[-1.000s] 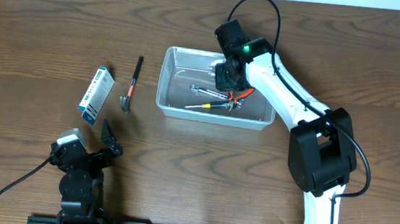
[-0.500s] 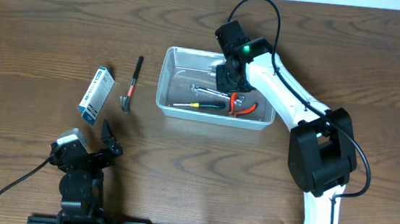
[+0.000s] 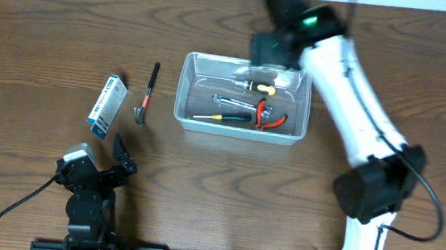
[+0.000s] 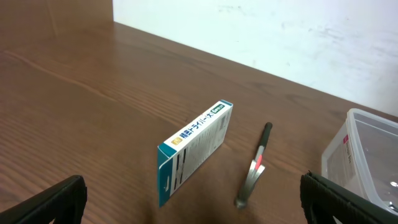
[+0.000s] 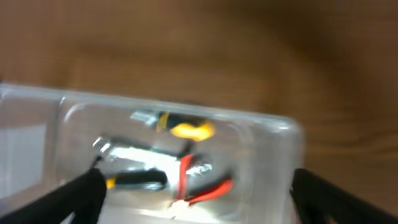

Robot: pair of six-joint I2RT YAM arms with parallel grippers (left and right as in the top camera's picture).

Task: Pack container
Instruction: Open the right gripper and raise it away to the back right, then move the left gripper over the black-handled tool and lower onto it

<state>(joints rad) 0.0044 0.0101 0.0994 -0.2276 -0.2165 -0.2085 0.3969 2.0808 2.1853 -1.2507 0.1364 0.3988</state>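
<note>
Four tools sit in the container [image 3: 184,89] mid-tabletop, the hammer [image 3: 146,94] and small box [image 3: 107,105] wait outside, and the right claw [image 5: 202,193] above it and the left claw [image 4: 202,199] gape wide, both empty.

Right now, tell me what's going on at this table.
The right gripper hovers open above the container at its far edge, holding nothing. Inside it lie red-handled pliers, a wrench and two screwdrivers. The hammer and the blue-and-white box lie on the table to its left. The left gripper rests open near the front.
</note>
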